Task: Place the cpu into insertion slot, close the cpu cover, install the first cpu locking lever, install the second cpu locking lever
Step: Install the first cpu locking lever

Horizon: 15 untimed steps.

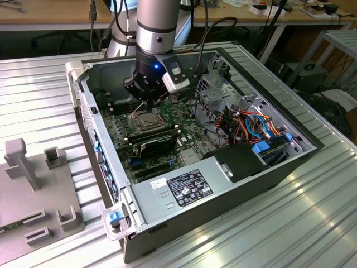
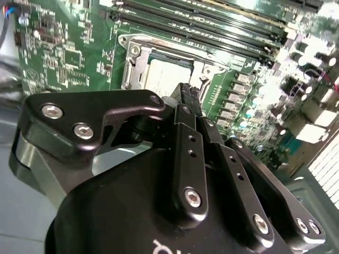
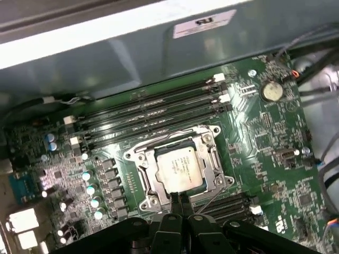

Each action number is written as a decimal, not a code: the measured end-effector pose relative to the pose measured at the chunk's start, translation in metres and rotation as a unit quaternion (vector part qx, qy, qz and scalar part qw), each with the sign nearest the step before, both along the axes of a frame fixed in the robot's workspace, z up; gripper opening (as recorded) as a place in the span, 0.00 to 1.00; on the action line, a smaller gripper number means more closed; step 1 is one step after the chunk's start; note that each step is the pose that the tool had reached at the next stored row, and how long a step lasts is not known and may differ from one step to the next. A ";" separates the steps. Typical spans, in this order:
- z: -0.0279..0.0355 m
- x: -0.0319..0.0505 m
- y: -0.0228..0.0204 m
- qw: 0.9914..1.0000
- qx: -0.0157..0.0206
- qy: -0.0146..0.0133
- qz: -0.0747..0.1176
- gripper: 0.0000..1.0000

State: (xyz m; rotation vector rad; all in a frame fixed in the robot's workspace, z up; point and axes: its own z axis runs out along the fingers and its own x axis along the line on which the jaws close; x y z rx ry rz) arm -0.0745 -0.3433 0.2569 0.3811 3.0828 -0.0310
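You see the gripper (image 3: pixel 179 198) clenched, fingertips pressed together with nothing between them, just at the edge of the cover (image 3: pixel 216 164). The chip (image 3: pixel 179 168) lies in the slot (image 3: pixel 170 145) near the middle of the green board (image 3: pixel 265 137), and the cover lies flat around it.

In the exterior view the arm (image 1: pixel 158 22) is cut off at 12 o'clock. The gripper (image 1: pixel 142 109) hides the 12 o'clock side of the cover (image 1: pixel 148 121), and whether it is latched is too small to tell. In the second wrist view the gripper's body hides part of the cpu (image 2: pixel 167 74).
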 end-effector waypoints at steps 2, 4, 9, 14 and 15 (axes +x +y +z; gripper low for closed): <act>-0.0001 -0.0003 0.0008 1.000 0.000 0.000 0.015 0.11; -0.0002 -0.0021 0.0019 1.000 0.000 0.000 0.019 0.11; -0.0003 -0.0094 0.0061 1.000 0.000 0.000 0.028 0.11; -0.0009 -0.0103 0.0097 0.999 0.000 0.000 0.054 0.11; -0.0016 -0.0107 0.0106 0.998 0.000 0.000 0.057 0.11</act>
